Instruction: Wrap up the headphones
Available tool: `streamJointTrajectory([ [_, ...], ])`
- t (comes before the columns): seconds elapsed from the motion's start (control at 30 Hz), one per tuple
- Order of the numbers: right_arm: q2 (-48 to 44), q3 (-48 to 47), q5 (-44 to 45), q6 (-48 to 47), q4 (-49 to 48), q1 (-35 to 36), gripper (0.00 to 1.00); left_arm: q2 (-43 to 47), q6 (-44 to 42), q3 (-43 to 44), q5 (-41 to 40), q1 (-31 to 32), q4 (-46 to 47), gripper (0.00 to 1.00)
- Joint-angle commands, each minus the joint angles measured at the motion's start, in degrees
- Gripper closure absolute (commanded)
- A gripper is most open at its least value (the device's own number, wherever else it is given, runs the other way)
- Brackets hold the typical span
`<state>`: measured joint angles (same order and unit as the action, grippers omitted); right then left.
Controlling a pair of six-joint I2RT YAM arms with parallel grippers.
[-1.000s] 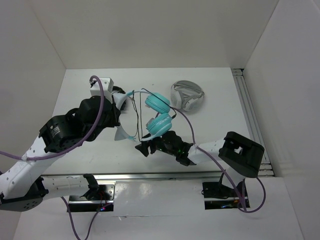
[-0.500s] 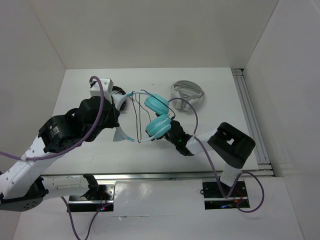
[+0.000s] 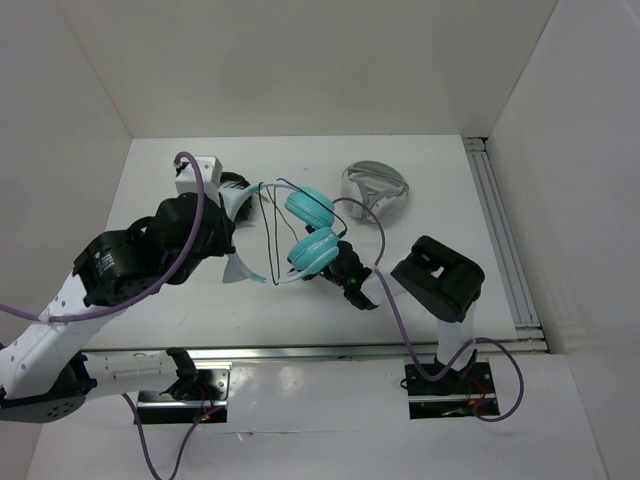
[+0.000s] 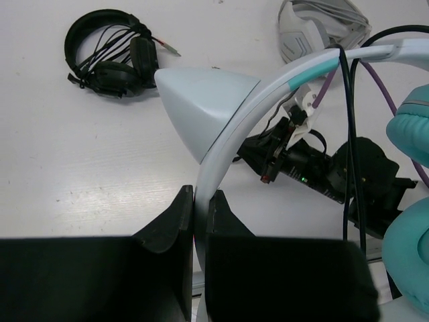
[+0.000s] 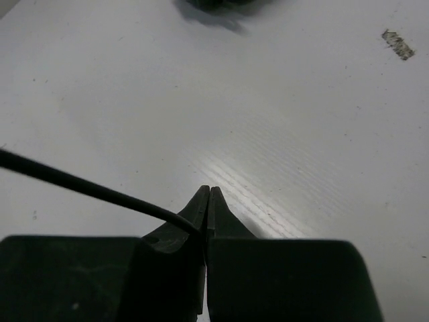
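L claw pinched tight on the pale white-blue headband of the teal-cupped, cat-eared over-ear headphones, just below a cat-ear point. R claw closed, w/ the thin black cable nipped at its tips, under the headphones' nearer cup. Grey-and-white plastic headphones lie on the white desk, beyond & R of the teal pair. All-black headphones lie L of it.
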<state>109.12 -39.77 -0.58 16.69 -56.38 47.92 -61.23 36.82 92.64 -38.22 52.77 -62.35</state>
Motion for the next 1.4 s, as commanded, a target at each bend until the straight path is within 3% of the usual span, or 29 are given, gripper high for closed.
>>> streamJointTrajectory([
  [0.0, -1.71, -0.05, -0.56, 0.11, -3.48, 2.78, 1.0, 1.91, 4.4, 2.02, -4.93, 0.22, 5.66, 1.0],
  [0.17, -8.91, 5.22, 4.87, -0.96, 0.3, 9.54, 1.0, 1.38, 3.53, 0.87, -6.17, -3.81, 6.97, 1.0],
  [0.33, -17.61, 8.74, 14.53, -2.7, 7.58, 19.82, 1.0, -0.55, -0.43, 0.87, -1.61, -14.17, 9.17, 1.0],
  [0.5, -26.76, 5.06, 24.48, -6.22, 23.4, 32.82, 1.0, -1.79, -3.6, -2.54, 2.7, -25.24, 12.51, 1.0],
  [0.6, -28.79, 0.23, 26.59, -7.37, 32.45, 36.61, 1.0, -1.79, -3.6, -5.79, 4.91, -27.46, 13.83, 1.0],
  [0.8, -31.95, -11.89, 37.13, -12.99, 49.76, 43.74, 1.0, -1.79, -6.13, -10.02, 3.15, -26.15, 14.45, 1.0],
  [0.97, -31.95, -21.56, 40.65, -20.28, 62.25, 44.98, 1.0, -0.56, -10.79, -15.01, 6.31, -22.63, 15.14, 1.0],
  [1.2, -30.19, -32.2, 43.38, -25.91, 79.74, 45.68, 1.0, 3.04, -21.95, -22.58, 24.63, -17.98, 20.85, 1.0],
  [1.37, -27.74, -38.62, 44.0, -25.92, 93.01, 47.87, 0.99, 2.53, -24.68, -24.17, 27.58, -10.96, 19.55, 1.0],
])
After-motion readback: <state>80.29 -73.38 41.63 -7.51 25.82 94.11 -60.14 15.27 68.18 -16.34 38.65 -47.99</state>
